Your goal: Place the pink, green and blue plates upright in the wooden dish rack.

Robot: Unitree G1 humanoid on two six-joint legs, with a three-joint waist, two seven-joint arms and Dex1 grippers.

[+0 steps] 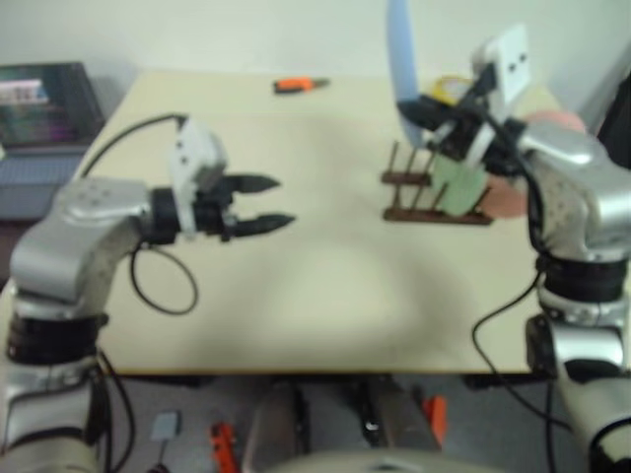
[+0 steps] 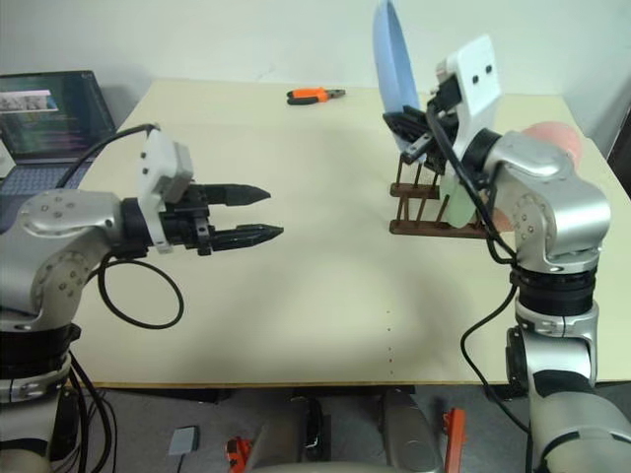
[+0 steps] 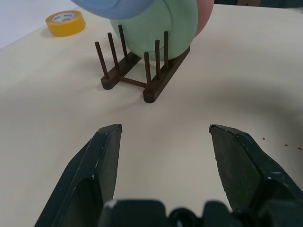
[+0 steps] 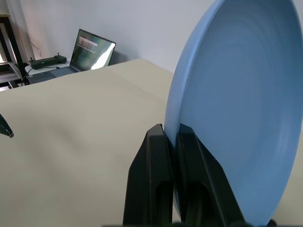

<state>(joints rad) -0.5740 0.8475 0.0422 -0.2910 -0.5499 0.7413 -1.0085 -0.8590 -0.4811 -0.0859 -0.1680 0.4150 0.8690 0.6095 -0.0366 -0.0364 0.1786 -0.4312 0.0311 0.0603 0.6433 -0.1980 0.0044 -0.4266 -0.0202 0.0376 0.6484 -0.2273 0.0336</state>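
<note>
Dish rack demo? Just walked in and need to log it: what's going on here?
The right gripper is shut on the rim of the blue plate, holding it upright above the wooden dish rack. The green plate stands in the rack already, and the pink plate is beside the rack. The left gripper hovers over the table with its jaws open and empty.

Soft, even room light; faint diffuse shadows pool on the table [image 2: 325, 296]. Left eye view is hazy and blurred, right eye view crisp. Laptop screen [image 4: 92, 47] glows bright.
</note>
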